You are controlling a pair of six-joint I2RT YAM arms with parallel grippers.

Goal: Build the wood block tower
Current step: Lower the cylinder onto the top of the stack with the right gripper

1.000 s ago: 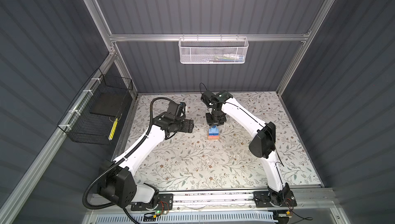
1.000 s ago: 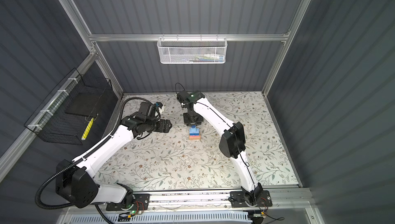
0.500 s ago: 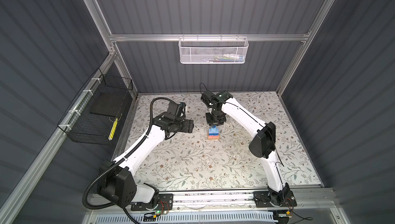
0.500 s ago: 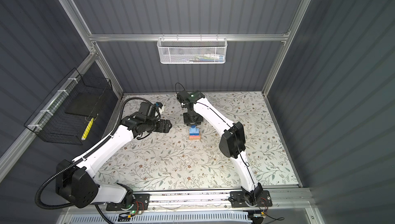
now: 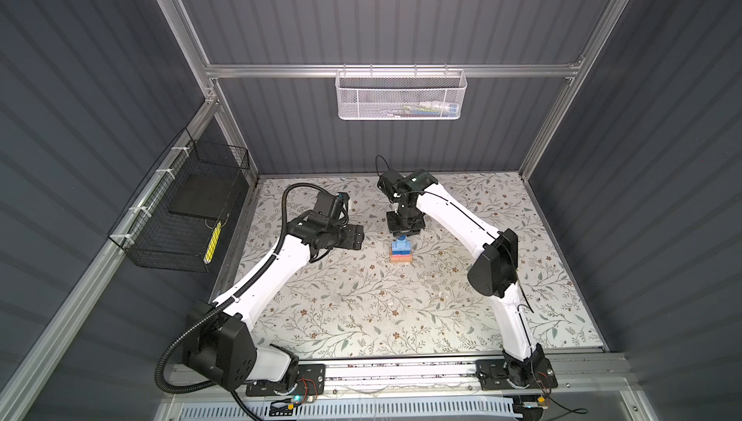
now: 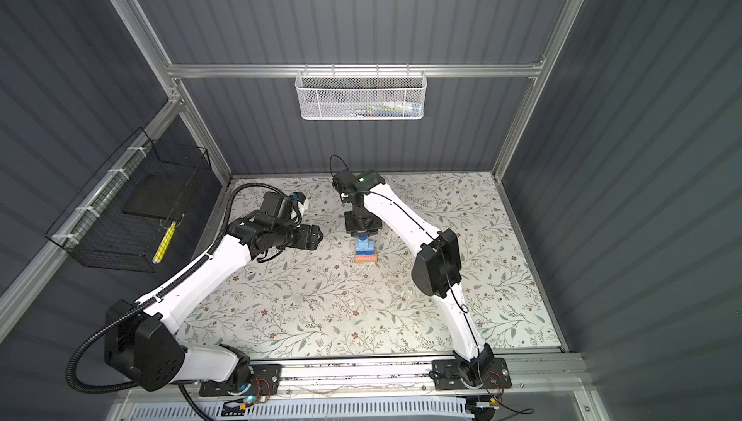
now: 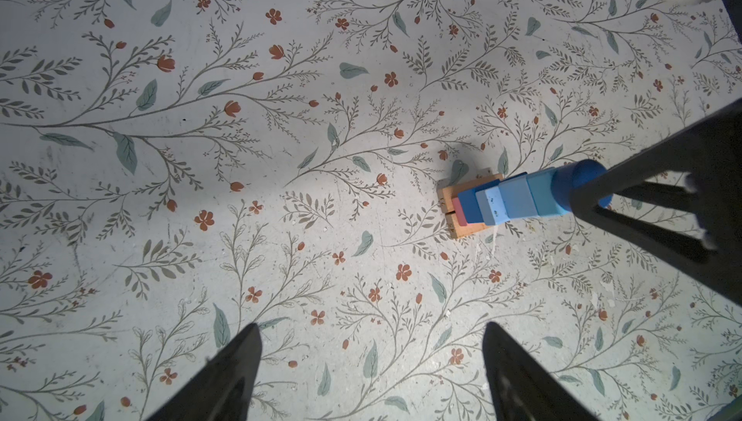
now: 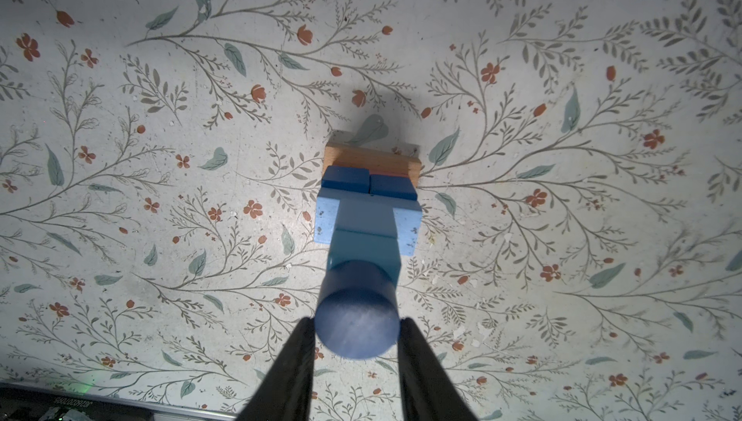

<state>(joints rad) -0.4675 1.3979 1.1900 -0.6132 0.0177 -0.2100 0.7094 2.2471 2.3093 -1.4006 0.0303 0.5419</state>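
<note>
The wood block tower [image 5: 401, 252] [image 6: 365, 253] stands mid-table on the floral mat. From the bottom up it has tan bars [image 8: 371, 160], a pink bar [image 7: 459, 211], dark blue cubes, a light blue bar [image 8: 327, 218] and a light blue cube. A dark blue cylinder [image 8: 356, 318] [image 7: 578, 182] tops it. My right gripper [image 8: 356, 322] [image 5: 403, 232] hangs straight over the tower. It is shut on the cylinder, one finger touching each side. My left gripper [image 7: 370, 328] [image 5: 358, 236] hovers left of the tower, open and empty.
A white mesh basket [image 5: 401, 96] hangs on the back wall. A black wire basket [image 5: 184, 214] is fixed to the left wall. The floral mat [image 5: 361, 298] covers the table, and a rail runs along its front edge.
</note>
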